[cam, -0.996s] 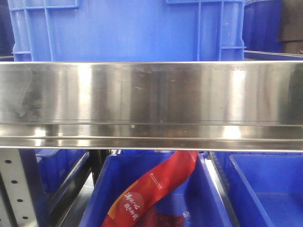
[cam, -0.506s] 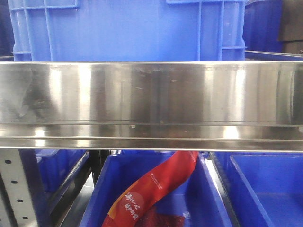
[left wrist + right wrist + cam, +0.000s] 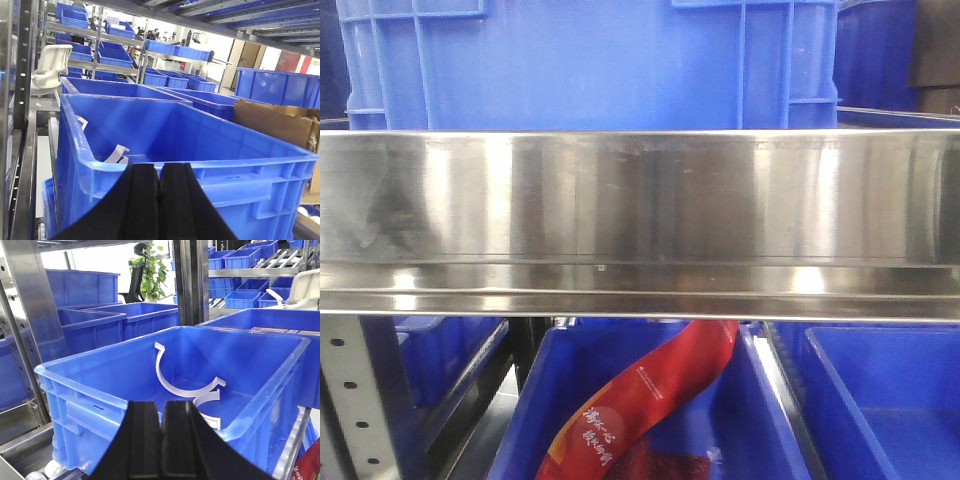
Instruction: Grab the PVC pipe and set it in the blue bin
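Observation:
My left gripper (image 3: pixel 160 167) is shut and empty, its black pads (image 3: pixel 142 200) pressed together just in front of the near rim of a large blue bin (image 3: pixel 210 165). A white curved PVC piece (image 3: pixel 117 154) lies inside that bin at the near left. My right gripper (image 3: pixel 163 404) is also shut and empty, in front of another blue bin (image 3: pixel 85 390). White curved PVC pieces (image 3: pixel 182 382) lie inside it, one leaning on the far wall. Neither gripper shows in the front view.
In the front view a wide steel shelf beam (image 3: pixel 640 215) fills the middle, with a blue crate (image 3: pixel 590 60) above and blue bins (image 3: pixel 880 400) below, one holding a red bag (image 3: pixel 650 395). A cardboard box (image 3: pixel 275 122) stands right of the left bin. Steel rack posts (image 3: pixel 30 315) stand beside the right bin.

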Available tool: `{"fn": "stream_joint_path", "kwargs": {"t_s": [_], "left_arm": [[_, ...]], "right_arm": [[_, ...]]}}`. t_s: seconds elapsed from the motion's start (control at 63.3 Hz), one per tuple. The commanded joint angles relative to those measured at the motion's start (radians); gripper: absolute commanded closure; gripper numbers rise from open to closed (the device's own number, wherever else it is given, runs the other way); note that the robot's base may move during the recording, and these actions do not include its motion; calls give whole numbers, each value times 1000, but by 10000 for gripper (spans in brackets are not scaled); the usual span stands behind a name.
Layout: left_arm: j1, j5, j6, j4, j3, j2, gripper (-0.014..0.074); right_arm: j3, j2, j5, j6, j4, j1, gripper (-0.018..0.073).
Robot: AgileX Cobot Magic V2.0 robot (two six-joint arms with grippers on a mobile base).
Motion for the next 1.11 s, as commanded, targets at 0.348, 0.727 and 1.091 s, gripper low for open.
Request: {"fn": "stream_joint_path", "kwargs": {"t_s": [0.348,0.727,1.091], "left_arm": [[-6,-19,0,-7,2,-4,708],[-6,-19,0,-7,2,-4,708],[-6,-23,0,-7,2,-4,708]], "right_arm": [[227,-206,-75,131,-195,-167,728],[644,-613,-75,198,-195,-495,728],[818,-757,-96,196,-267,-546,728]]}}
